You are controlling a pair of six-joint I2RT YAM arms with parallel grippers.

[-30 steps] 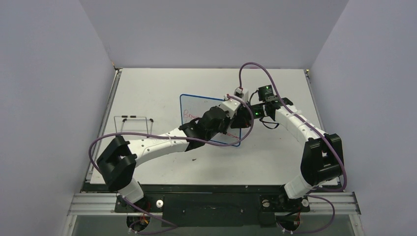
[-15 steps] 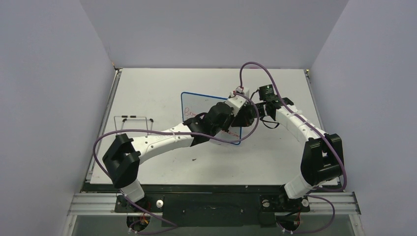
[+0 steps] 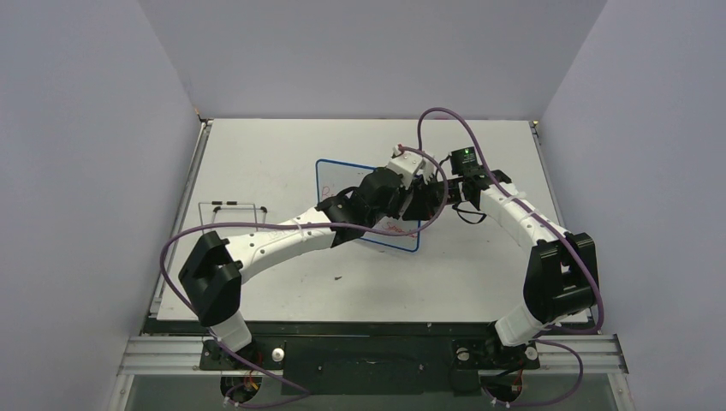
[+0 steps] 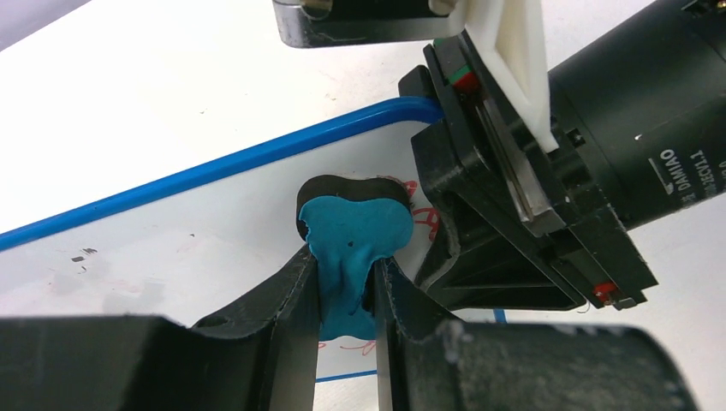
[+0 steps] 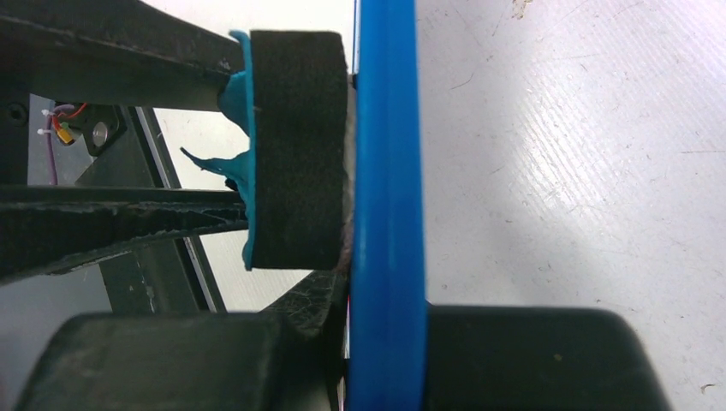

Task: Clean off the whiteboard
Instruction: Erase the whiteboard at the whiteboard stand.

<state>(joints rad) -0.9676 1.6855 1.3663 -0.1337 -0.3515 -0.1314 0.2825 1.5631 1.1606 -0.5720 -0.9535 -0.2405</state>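
Note:
The whiteboard (image 3: pixel 342 181), white with a thin blue rim, stands tilted off the table in mid-workspace; red writing shows near its lower edge (image 3: pixel 399 228). My right gripper (image 3: pixel 432 199) is shut on its right edge; the rim (image 5: pixel 387 205) runs between its fingers. My left gripper (image 3: pixel 409 175) is shut on the blue-and-black eraser (image 4: pixel 353 224), whose black felt (image 5: pixel 300 145) presses the board face near the top right corner. Red marks (image 4: pixel 425 218) lie beside the eraser. The blue rim (image 4: pixel 223 163) crosses the left wrist view.
A thin wire stand (image 3: pixel 232 207) sits at the table's left. The grey walls close in on three sides. The right arm's wrist (image 4: pixel 599 145) is close to the left gripper. A small dark speck (image 3: pixel 338 276) lies on the table in front.
My left gripper has slid the eraser upward and slightly right across the board toward its top right corner. The right gripper and board have held still.

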